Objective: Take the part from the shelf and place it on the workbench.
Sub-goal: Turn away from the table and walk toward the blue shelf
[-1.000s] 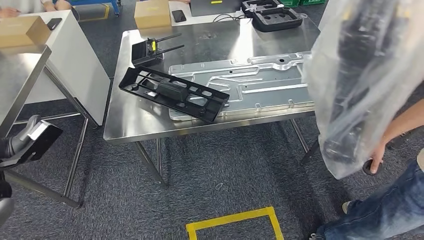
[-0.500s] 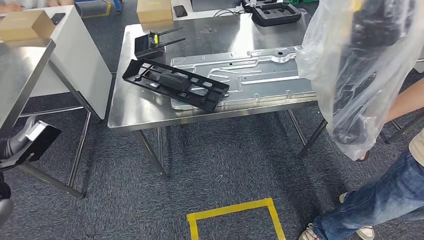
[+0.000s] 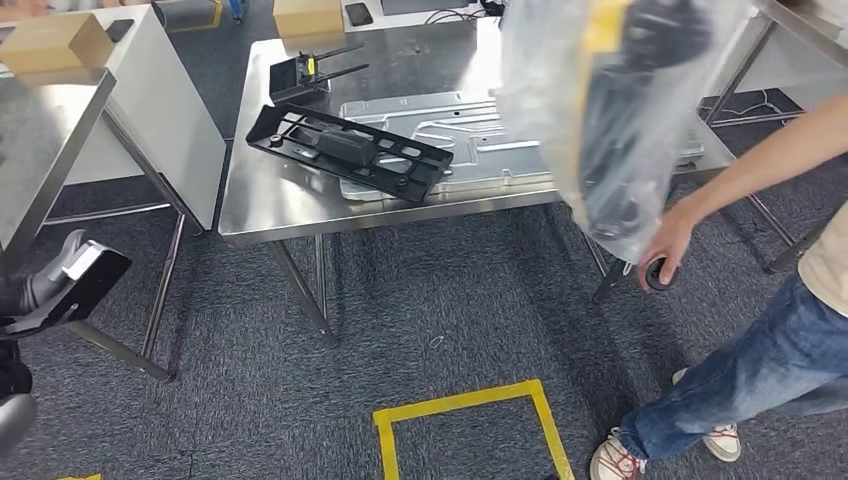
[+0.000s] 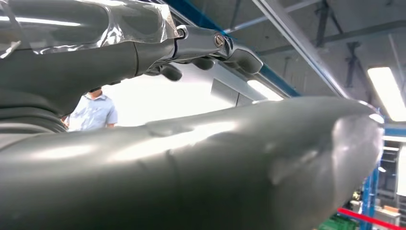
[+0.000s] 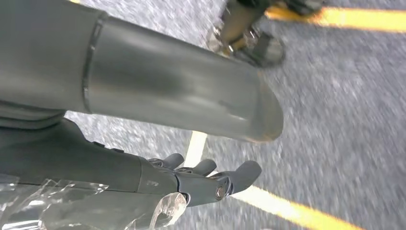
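A dark part sealed in a clear plastic bag [image 3: 615,120] hangs high in the head view, above the near right end of the steel counter [image 3: 290,200]. A person on the right, in jeans and pale sneakers, reaches an arm in, and their hand [image 3: 668,240] touches the bag's lower end while also holding a small black round object [image 3: 657,274].

In the right wrist view, the right hand [image 5: 206,179] shows its dark fingers [image 5: 242,175] lying fairly straight and slightly apart, with crinkled clear plastic [image 5: 95,206] pressed along the hand's underside; I cannot tell whether the fingers are gripping that plastic. Grey carpet with yellow tape lines [image 5: 282,206] runs beneath it.

In the left wrist view, the left hand [image 4: 201,48] has its fingers [image 4: 244,57] held out fairly straight with nothing visible inside them. A person in a light blue shirt [image 4: 93,112] stands in the distance behind it.

On the counter a long black plastic frame [image 3: 350,152] lies at an angle, its right end resting on a large stamped silver metal panel [image 3: 470,140]. A small black device with antennas [image 3: 300,72] sits behind them. To the left a cardboard box [image 3: 55,42] sits on a white cabinet [image 3: 160,130]. A yellow tape square [image 3: 465,430] marks the carpet in front.
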Controlling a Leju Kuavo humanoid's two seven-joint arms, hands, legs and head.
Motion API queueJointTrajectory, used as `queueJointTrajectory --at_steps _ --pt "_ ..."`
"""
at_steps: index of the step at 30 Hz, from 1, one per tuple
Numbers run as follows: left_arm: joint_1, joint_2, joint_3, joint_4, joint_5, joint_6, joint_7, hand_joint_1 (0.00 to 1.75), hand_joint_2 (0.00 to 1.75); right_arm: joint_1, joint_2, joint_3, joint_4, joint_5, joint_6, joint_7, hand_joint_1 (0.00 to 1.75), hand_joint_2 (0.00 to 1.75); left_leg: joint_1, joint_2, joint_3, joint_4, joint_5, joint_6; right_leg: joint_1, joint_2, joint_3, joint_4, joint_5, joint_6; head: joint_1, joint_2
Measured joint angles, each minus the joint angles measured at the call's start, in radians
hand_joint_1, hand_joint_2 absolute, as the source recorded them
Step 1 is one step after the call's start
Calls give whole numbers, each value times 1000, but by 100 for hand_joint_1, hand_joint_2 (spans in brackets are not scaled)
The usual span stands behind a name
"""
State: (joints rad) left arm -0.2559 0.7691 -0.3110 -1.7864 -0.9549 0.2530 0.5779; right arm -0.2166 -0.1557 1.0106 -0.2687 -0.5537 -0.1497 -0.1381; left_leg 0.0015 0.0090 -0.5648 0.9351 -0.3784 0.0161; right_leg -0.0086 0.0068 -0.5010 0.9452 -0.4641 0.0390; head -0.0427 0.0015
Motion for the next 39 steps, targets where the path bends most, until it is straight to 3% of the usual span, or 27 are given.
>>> queueJointTrajectory --at_steps 2,3,5,6,7,8,9,11,13,16,18,20,21,22,23,25,27,29,31,32,34,36,37,38,39 --pt "-5 -2 -5 5 3 4 -6 0 0 -17 -24 -5 -6 6 -10 3 0 0 3 0 -19 33 -29 -10 -2 -1 -13 0 11 -17 -2 0" --pt "-8 -3 -7 8 5 6 -8 0 0 -24 -36 -8 -9 8 -14 6 0 0 5 -1 -38 77 -63 -14 -3 -3 -21 -1 17 -26 -3 0" --pt "-12 -6 -13 14 7 10 -10 0 0 -34 -58 -13 -18 15 -21 11 0 0 7 -1 -88 220 -149 -23 -1 -6 -38 0 29 -37 -5 0" --pt "-13 -7 -17 17 9 12 -11 0 0 -38 -68 -16 -22 18 -24 14 0 0 8 -1 -106 283 -176 -25 1 -6 -46 0 35 -39 -5 0" --pt "-13 -9 -21 20 11 14 -11 0 0 -40 -75 -19 -26 23 -27 16 0 0 8 -1 -110 315 -183 -25 4 -7 -53 1 41 -40 -5 0" --pt "-14 -10 -24 22 12 15 -11 0 0 -41 -82 -21 -29 27 -29 18 0 0 7 -1 -93 304 -170 -22 6 -7 -59 1 46 -41 -5 0" --pt "-16 -11 -27 24 13 16 -12 0 0 -42 -88 -24 -34 32 -30 21 0 0 6 -1 -57 251 -143 -17 9 -7 -63 1 50 -41 -5 0" --pt "-25 -12 -29 27 13 18 -13 0 0 -44 -95 -29 -45 44 -31 27 0 0 0 -1 40 90 -94 4 15 -6 -71 1 60 -40 -5 0" --pt "-34 -12 -30 29 15 21 -14 0 0 -46 -99 -32 -53 52 -31 31 0 0 -9 -1 90 -8 -77 21 14 -5 -78 0 71 -33 -5 0" --pt "-42 -13 -31 33 17 24 -16 0 0 -48 -104 -37 -62 59 -31 33 0 0 -13 -1 85 -29 -59 32 9 -5 -88 1 80 -15 -6 0" --pt "-47 -15 -34 36 19 26 -17 0 0 -48 -106 -39 -67 61 -30 33 0 0 -6 1 76 -43 -38 43 9 -4 -114 50 31 -5 -4 0" --pt "-51 -18 -39 41 22 29 -20 0 0 -47 -106 -40 -71 62 -28 34 0 0 -3 1 60 -45 -23 47 5 -3 -161 180 -59 4 -1 0" --pt "-52 -20 -41 44 23 31 -23 0 0 -45 -106 -41 -72 63 -27 35 0 0 -3 1 51 -44 -17 46 2 -3 -181 248 -90 9 0 0" --pt "-52 -22 -45 48 24 32 -25 0 0 -44 -106 -42 -72 63 -25 36 0 0 -1 1 42 -42 -11 43 -1 -3 -189 290 -99 14 0 0" --pt "-52 -24 -48 51 24 34 -27 0 0 -42 -106 -44 -72 64 -22 36 0 0 1 1 32 -37 -6 40 -6 -3 -178 296 -88 20 1 0" --pt "-53 -27 -53 57 26 35 -29 0 0 -40 -106 -47 -73 65 -19 37 0 0 6 1 13 -22 -1 32 -15 -3 -103 193 -32 31 1 0" --pt "-55 -29 -53 59 27 36 -29 0 0 -38 -103 -49 -75 68 -17 37 0 0 7 2 -10 -1 2 22 -19 -1 -26 65 -10 36 1 0" --pt "-59 -29 -53 60 27 37 -29 0 0 -35 -101 -51 -76 69 -15 38 0 0 3 2 -28 14 9 9 -16 2 -11 23 -17 26 -1 0" --pt "-60 -29 -54 62 27 37 -29 0 0 -30 -99 -53 -77 70 -15 39 0 0 6 2 -37 20 13 -2 -15 0 -25 25 -9 7 -2 0" --pt "-60 -29 -54 63 27 37 -29 0 0 -28 -97 -54 -77 70 -15 39 0 0 8 2 -44 33 0 -6 -14 -2 -31 25 -2 -4 -3 0" --pt "-60 -29 -54 66 27 37 -29 0 0 -25 -95 -55 -78 70 -15 38 0 0 12 1 -77 122 -76 -15 -14 -5 -47 24 12 -22 -4 0" --pt "-60 -29 -55 68 28 37 -29 0 0 -23 -94 -55 -78 69 -11 37 0 0 12 1 -120 267 -165 -21 -12 -6 -68 24 29 -32 -6 0" --pt "-59 -29 -55 69 29 37 -29 0 0 -22 -94 -55 -78 69 -10 35 0 0 12 1 -130 317 -184 -22 -10 -6 -79 24 37 -34 -6 0" --pt "-59 -29 -56 71 30 37 -29 0 0 -22 -93 -55 -78 68 -8 34 0 0 12 1 -123 335 -181 -21 -9 -6 -90 25 45 -35 -6 0" --pt "-59 -29 -56 72 30 37 -29 0 0 -21 -93 -55 -78 68 -8 33 0 0 12 1 -98 312 -160 -18 -7 -6 -100 25 53 -35 -6 0"
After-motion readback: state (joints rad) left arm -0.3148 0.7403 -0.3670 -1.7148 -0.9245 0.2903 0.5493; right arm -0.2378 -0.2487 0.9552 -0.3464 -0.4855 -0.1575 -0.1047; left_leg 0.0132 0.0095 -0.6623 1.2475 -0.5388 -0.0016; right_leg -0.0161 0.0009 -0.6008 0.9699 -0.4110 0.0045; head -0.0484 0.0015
